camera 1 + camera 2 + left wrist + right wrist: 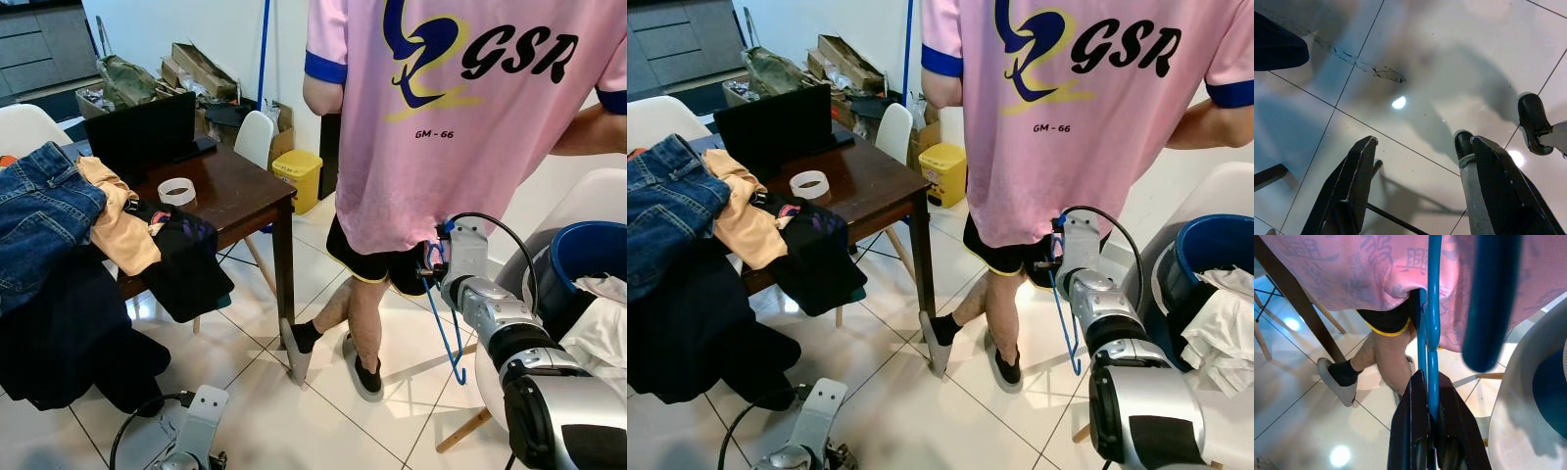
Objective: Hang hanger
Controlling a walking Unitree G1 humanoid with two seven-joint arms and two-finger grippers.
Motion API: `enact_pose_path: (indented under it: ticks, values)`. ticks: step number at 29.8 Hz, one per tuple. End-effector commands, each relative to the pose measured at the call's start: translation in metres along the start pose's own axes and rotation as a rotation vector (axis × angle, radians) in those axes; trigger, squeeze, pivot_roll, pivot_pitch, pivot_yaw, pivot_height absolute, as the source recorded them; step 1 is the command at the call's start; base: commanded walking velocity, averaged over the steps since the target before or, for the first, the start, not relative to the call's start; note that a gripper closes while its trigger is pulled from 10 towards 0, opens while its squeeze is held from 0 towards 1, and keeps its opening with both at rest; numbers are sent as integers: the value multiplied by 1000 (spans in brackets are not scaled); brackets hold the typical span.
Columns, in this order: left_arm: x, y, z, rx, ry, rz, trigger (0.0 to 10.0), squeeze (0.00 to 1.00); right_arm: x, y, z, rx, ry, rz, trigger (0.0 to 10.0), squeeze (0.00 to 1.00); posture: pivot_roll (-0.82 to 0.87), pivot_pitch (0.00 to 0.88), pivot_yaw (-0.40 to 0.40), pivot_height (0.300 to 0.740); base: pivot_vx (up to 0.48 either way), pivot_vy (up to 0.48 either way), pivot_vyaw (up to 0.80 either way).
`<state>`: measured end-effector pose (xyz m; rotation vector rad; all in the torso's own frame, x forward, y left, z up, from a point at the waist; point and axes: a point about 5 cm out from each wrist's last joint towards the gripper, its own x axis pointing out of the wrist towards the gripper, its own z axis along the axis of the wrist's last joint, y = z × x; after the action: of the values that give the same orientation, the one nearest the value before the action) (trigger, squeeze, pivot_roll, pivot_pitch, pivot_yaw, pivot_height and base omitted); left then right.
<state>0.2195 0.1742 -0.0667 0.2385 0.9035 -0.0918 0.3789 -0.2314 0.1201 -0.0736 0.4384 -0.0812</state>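
Note:
A blue wire hanger (446,333) hangs from my right gripper (431,266), which is raised at the right, close behind a person's legs. In the right wrist view the gripper (1430,378) is shut on the hanger's thin blue bar (1431,328), and a thicker blurred blue part (1488,308) of the hanger crosses close to the camera. My left arm (196,431) hangs low at the bottom left. Its gripper (1422,143) is open above the tiled floor with nothing between the fingers.
A person in a pink shirt (460,108) and black shorts stands right in front of me. A dark wooden table (240,191) at the left holds jeans (44,211), other clothes, a laptop and a tape roll (177,191). A blue basket (588,259) with white laundry sits on a white chair at the right.

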Motion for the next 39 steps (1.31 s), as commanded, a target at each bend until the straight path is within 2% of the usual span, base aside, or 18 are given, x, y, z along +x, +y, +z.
enact_pose_path:
  ticks: [1,14,18,22,27,29,31,32,33,35,36,39]
  values:
    - [-1,3,-4,8,9,4,10000,0,1,5,12,25,-55,20,10000,0,3,0,-10,740,0,0,0]
    - [-1,5,-4,9,9,6,10000,0,1,10,5,-11,-21,54,10000,0,4,0,-9,740,0,0,0]
    - [-1,8,-5,8,9,9,10000,0,1,18,1,-35,1,121,10000,0,4,0,-9,740,0,0,0]
    - [-1,9,-5,7,9,11,10000,0,1,25,7,-35,-32,181,10000,0,3,0,-9,740,0,0,0]
    - [-1,10,-6,7,10,11,10000,0,1,25,8,-51,-28,166,10000,0,3,0,-10,740,0,0,0]
    - [-1,10,-7,7,12,10,10000,0,1,21,-5,-128,56,153,10000,0,3,0,-12,740,0,0,0]
    - [-1,10,-7,7,12,9,10000,0,1,20,-9,-148,79,150,10000,0,3,0,-12,740,0,0,0]
    - [-2,10,-7,5,15,7,10000,0,-2,18,-36,-271,204,194,10000,0,2,0,-18,740,0,0,0]
    - [-2,10,-7,5,15,7,10000,0,-2,18,-36,-271,204,194,10000,0,2,0,-18,740,0,0,0]
    - [-2,10,-9,4,21,1,10000,0,-12,10,-83,-459,435,269,10000,0,3,0,-19,740,0,0,0]
    - [-2,10,-9,3,24,-2,10000,0,-17,5,-100,-516,512,288,10000,0,3,0,-19,740,0,0,0]
    - [-2,10,-10,5,27,-6,10000,0,-20,1,-109,-543,542,285,10000,0,1,0,-16,740,0,0,0]
